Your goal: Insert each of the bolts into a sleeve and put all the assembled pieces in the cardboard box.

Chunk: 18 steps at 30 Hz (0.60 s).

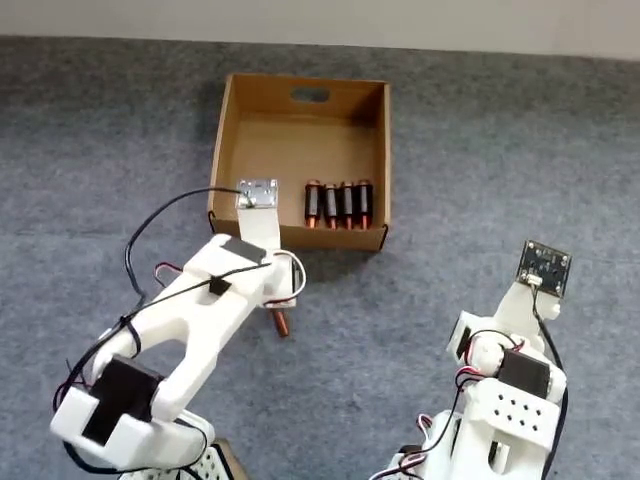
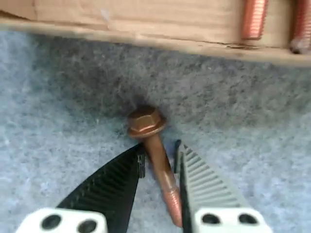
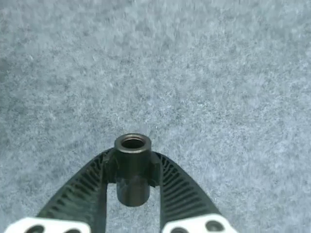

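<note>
A copper hex-head bolt [image 2: 146,122] lies on the grey carpet just in front of the cardboard box [image 1: 228,130]. Its shaft runs between the fingers of my left gripper [image 2: 160,148], which is closing on it. The same bolt [image 1: 282,322] pokes out from under the left arm [image 1: 215,295] in the high view. My right gripper [image 3: 132,158] is shut on a black sleeve [image 3: 132,167], whose open bore faces the camera, above bare carpet. The right arm [image 1: 510,385] stands at the lower right, well away from the box. Several assembled pieces [image 1: 338,205] lie in a row inside the box by its front wall.
The box's front wall [image 2: 146,19] stands close beyond the bolt head, with threaded bolt ends [image 2: 253,19] showing over it. Grey carpet [image 1: 480,170] spreads open to the right of the box and between the two arms.
</note>
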Each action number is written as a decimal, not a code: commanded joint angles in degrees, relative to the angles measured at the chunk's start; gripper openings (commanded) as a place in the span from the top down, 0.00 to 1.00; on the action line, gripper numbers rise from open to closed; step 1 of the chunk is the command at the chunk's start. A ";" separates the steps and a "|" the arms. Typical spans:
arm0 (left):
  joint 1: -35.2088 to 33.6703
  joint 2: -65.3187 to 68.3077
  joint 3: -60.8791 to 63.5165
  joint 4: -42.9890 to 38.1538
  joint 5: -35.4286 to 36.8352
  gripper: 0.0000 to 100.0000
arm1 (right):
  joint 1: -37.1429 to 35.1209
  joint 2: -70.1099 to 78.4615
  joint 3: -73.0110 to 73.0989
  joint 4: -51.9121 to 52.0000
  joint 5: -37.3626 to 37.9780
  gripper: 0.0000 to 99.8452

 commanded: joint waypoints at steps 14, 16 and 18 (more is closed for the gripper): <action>-0.40 -0.04 -9.10 22.33 -37.10 0.99 | 0.75 -0.84 -0.22 -2.07 -0.44 0.99; -0.04 -0.04 -7.52 20.66 -37.36 0.99 | 0.75 -0.84 -0.22 -2.07 -0.44 0.99; 0.04 -0.40 -5.49 17.23 -34.99 0.99 | 0.75 -0.84 -0.22 -2.07 -0.44 0.99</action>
